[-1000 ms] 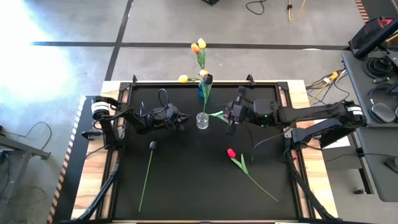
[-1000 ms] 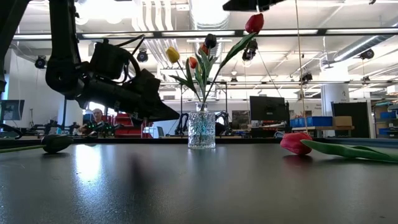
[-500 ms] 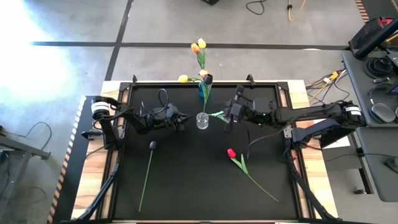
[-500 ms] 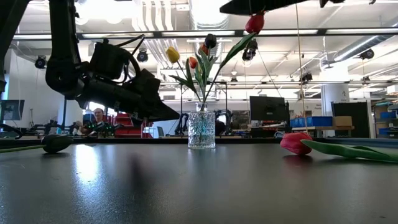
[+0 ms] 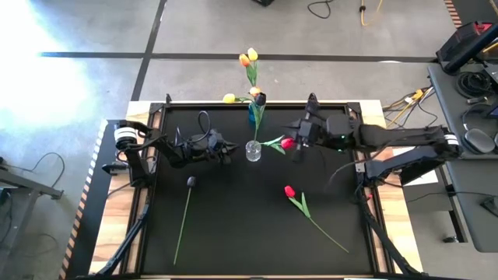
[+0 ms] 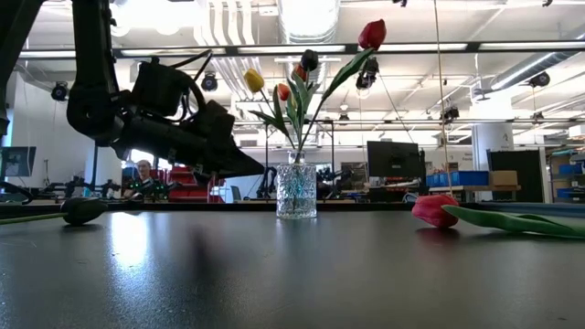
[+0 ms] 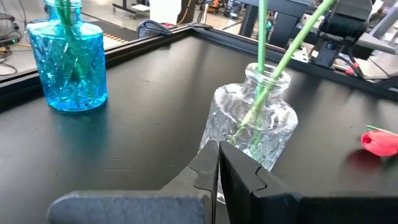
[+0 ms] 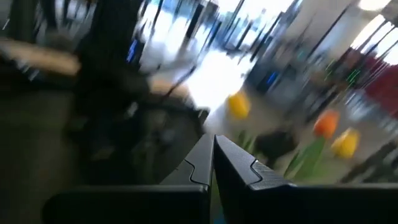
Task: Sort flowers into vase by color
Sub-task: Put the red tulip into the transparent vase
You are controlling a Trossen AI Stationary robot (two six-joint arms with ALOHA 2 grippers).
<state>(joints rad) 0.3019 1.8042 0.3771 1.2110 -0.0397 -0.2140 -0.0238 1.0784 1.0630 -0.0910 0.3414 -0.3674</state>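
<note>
High view, frame centre: right end effector (image 5: 302, 145) reaches level toward the clear vase (image 5: 253, 151), fingers closed, beside its red tulip (image 5: 287, 143); left end effector (image 5: 227, 152), fingers closed, hovers left of it

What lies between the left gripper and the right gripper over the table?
In the high view, the clear vase stands between the left gripper and right gripper, with a red tulip head beside the right one.

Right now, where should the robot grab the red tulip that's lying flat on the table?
Probably its thin green stem, past the leaves, coming straight down from above. The red tulip lies flat on the black table with bare space around it, so a pincer can straddle the stem. The head looks soft and could get squashed.
</note>
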